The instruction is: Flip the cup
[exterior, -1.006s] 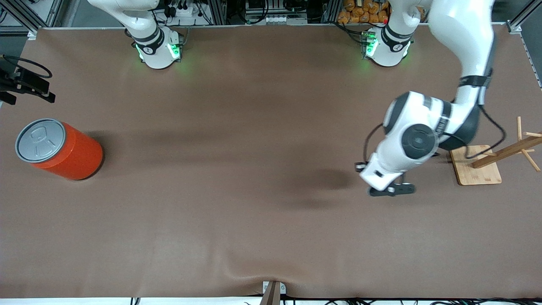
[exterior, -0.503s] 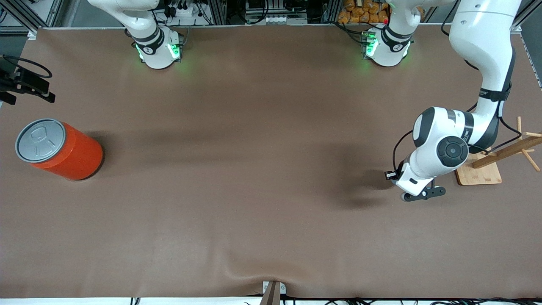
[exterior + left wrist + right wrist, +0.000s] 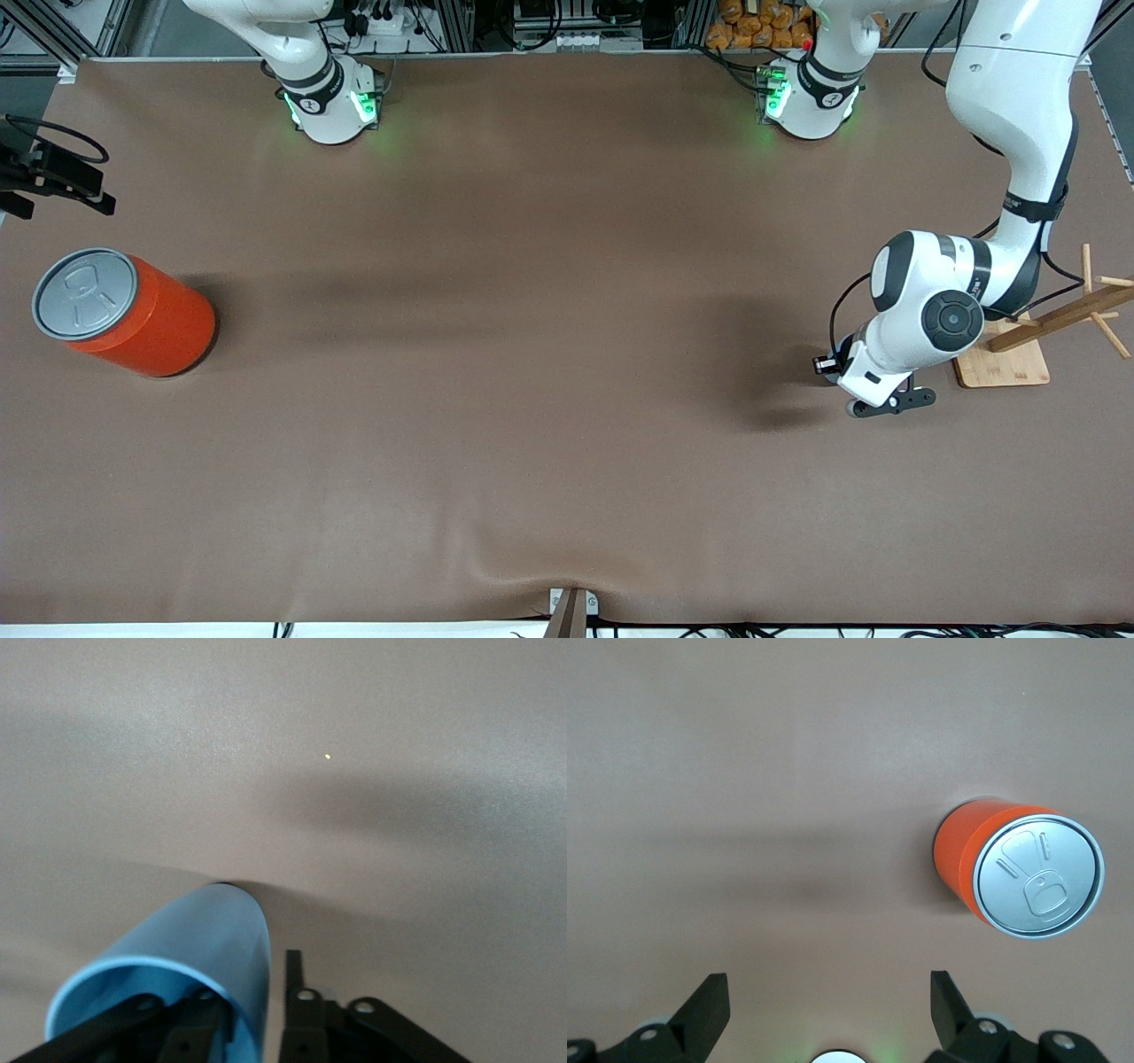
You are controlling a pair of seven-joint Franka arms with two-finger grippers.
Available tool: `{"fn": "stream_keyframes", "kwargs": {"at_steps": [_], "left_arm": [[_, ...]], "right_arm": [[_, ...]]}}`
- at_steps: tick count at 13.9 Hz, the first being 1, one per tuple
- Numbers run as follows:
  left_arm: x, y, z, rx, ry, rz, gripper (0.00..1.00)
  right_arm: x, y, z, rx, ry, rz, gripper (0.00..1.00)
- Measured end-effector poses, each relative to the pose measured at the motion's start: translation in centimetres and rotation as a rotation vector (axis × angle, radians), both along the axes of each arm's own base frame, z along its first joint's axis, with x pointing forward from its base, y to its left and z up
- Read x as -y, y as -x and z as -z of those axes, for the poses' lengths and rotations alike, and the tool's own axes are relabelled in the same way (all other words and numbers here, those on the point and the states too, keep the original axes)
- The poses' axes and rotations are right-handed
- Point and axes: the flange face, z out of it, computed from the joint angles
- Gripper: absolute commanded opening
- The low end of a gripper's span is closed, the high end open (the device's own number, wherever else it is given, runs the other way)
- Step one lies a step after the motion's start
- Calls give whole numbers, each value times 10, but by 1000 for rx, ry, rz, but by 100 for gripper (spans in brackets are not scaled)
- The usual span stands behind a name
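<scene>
The light-blue cup (image 3: 208,948) shows only in the left wrist view; in the front view the left arm's hand hides it. My left gripper (image 3: 252,979) is opening around the cup's wall near the rim, one finger inside and one outside. The cup points away from the gripper, its closed end down at the brown table. In the front view the left gripper (image 3: 886,405) is low over the table beside the wooden rack. My right gripper (image 3: 828,992) is open and empty, high over the table, and at the left edge of the front view.
A large orange can (image 3: 124,312) with a grey pull-tab lid stands at the right arm's end of the table; it also shows in the right wrist view (image 3: 1019,873). A wooden rack (image 3: 1028,332) on a square base stands at the left arm's end, close to the left hand.
The left arm has swung toward its own end of the table and come to rest beside the wooden rack. The can has not moved.
</scene>
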Motion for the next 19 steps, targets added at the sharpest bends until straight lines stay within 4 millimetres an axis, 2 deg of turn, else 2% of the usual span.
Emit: {"fn": "stream_keyframes", "kwargs": {"at_steps": [2,4,6,8,10,12,15,19], "left_arm": [[0,-7,-10,23,2,-2,100],[0,-18,-44,58,-1,-5,100],[-2,-25,-105,66,-18,-13,100],[-3,-23,-182,71,-38,-22,100],[3,-10,-254,98,-46,0,100],[4,8,-308,138,-53,63,100],[-8,37,-355,140,-59,127,100],[-26,59,-384,134,-13,141,100]], "right_arm": [[0,0,0,0,0,0,100],[0,0,0,0,0,0,100],[0,0,0,0,0,0,100],[0,0,0,0,0,0,100],[0,0,0,0,0,0,100],[0,0,0,0,0,0,100],[0,0,0,0,0,0,100],[0,0,0,0,0,0,100]]}}
